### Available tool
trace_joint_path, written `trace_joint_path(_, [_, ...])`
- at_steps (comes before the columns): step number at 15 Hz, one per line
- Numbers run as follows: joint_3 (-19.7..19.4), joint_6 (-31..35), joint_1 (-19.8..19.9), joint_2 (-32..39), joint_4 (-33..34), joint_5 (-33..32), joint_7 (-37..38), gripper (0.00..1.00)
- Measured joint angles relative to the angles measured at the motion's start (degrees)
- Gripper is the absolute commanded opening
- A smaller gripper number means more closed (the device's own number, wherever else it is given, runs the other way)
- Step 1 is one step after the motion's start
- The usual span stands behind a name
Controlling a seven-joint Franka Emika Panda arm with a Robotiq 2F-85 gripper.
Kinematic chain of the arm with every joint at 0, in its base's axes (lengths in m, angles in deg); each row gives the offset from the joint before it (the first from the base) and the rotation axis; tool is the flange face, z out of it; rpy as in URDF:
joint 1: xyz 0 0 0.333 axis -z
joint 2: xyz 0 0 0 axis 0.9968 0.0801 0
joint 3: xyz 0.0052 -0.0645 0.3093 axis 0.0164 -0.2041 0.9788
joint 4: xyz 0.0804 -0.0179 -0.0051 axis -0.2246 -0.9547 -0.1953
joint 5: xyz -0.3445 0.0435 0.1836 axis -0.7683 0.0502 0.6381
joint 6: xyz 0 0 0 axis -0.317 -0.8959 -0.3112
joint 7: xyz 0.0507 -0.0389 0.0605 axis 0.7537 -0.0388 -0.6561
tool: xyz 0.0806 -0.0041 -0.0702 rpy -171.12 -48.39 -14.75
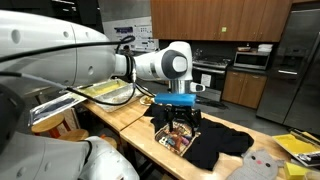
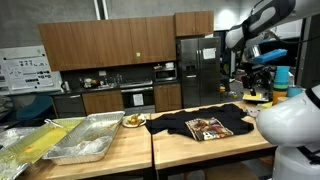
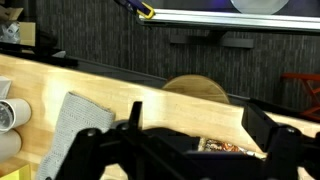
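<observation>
wrist view: shirt print (image 3: 228, 148) half hidden between spread fingers (image 3: 258, 125)

Clear drop under tool (image 1: 181, 126) to black shirt (image 1: 218, 146); plate of food between shirt and foil trays (image 2: 88, 138); grey cloth (image 1: 262, 164) crowds shirt's edge.
</observation>
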Motion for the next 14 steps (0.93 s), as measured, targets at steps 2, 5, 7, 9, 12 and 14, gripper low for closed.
trace_joint_path(2, [0.0, 0.0, 0.0, 0.0, 0.0, 0.0, 0.0, 1.00])
trace_joint_path(5, [-0.5, 0.0, -0.1, 0.0, -0.1, 0.0, 0.2, 1.00])
trace_joint_path(7, [-1.9, 0.9, 0.0, 0.0, -0.2, -0.1, 1.0, 1.00])
trace_joint_path(9, [-3.8, 3.4, 0.3, 0.1, -0.6, -0.4, 2.2, 1.00])
trace_joint_path(12, [-6.3, 9.7, 1.5, 0.8, -1.4, -0.7, 3.6, 1.00])
trace_joint_path(14, [-7.8, 14.3, 2.5, 2.0, -1.7, -0.7, 4.1, 1.00])
